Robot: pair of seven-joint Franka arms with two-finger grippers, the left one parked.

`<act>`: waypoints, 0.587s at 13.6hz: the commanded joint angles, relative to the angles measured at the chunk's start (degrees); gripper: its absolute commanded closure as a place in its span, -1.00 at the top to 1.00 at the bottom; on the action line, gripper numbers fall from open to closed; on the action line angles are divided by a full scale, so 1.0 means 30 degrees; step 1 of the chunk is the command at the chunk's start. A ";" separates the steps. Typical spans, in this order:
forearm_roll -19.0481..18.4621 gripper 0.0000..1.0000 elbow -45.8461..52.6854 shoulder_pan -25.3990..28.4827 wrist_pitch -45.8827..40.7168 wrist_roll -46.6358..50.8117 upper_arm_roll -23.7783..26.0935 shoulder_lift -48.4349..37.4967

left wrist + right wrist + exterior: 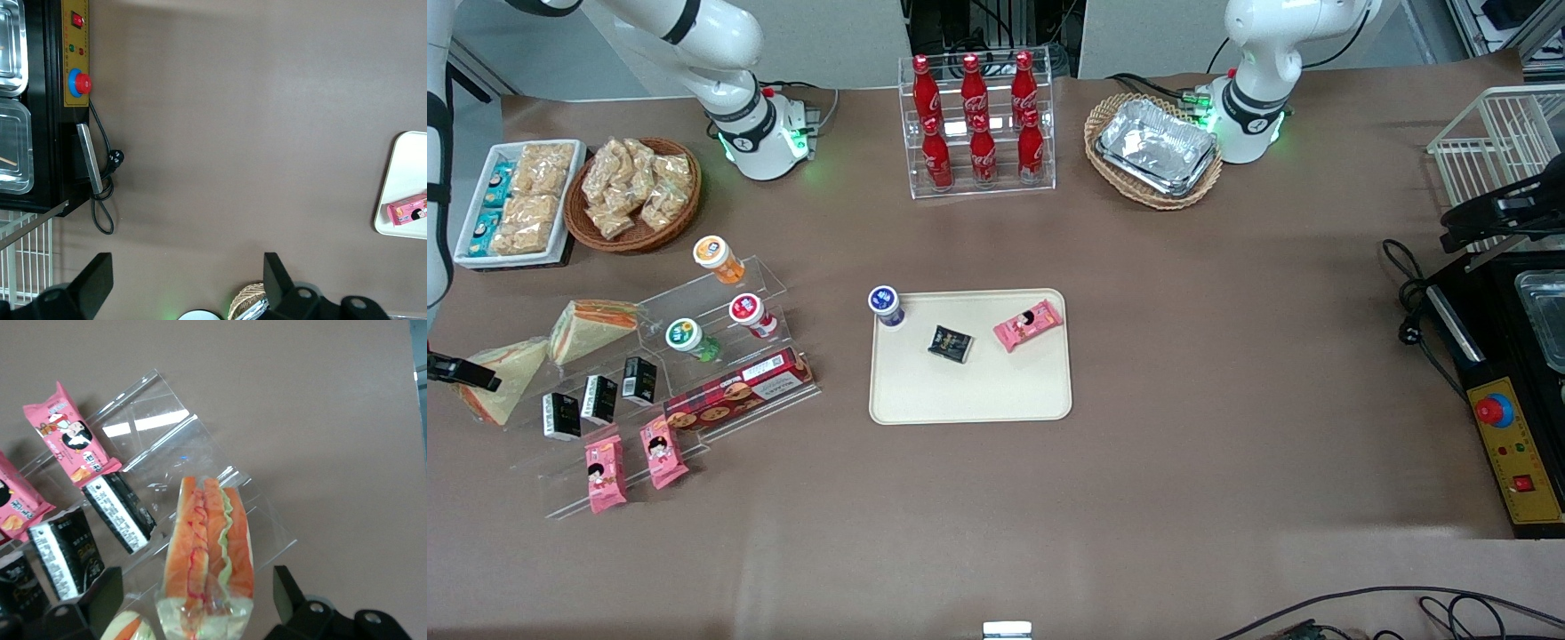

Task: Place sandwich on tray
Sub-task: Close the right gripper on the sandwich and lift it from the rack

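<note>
Front view: two sandwiches on the clear acrylic stand (pixel 694 373). The sandwich (pixel 503 378) at the working arm's end sits below the gripper (pixel 467 373); the second sandwich (pixel 591 324) lies just beside it, farther from the camera. Tray (pixel 969 391) well apart from the stand, toward table centre, carrying three items: one blue-capped cup (pixel 885 305), one black packet (pixel 950 343), one pink snack packet (pixel 1028 324). On the stand: three capped cups, three black packets, two pink packets, one red biscuit box; its writing is unreadable. Six red cola bottles (pixel 978 124) in a rack.

Left wrist view: tray corner (pixel 400 193) with one pink packet.

Right wrist view: fingers (pixel 290 590) apart, well above the sandwich (pixel 208 547), filling edge facing the camera; no contact yet.
</note>
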 commanded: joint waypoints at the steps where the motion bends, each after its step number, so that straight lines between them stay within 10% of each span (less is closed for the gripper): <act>1: 0.0296 0.95 -0.0511 -0.0142 0.1065 -0.0248 0.0165 0.0170; 8: 0.0765 -0.22 -0.0511 -0.0171 0.1124 -0.0248 0.0195 0.0142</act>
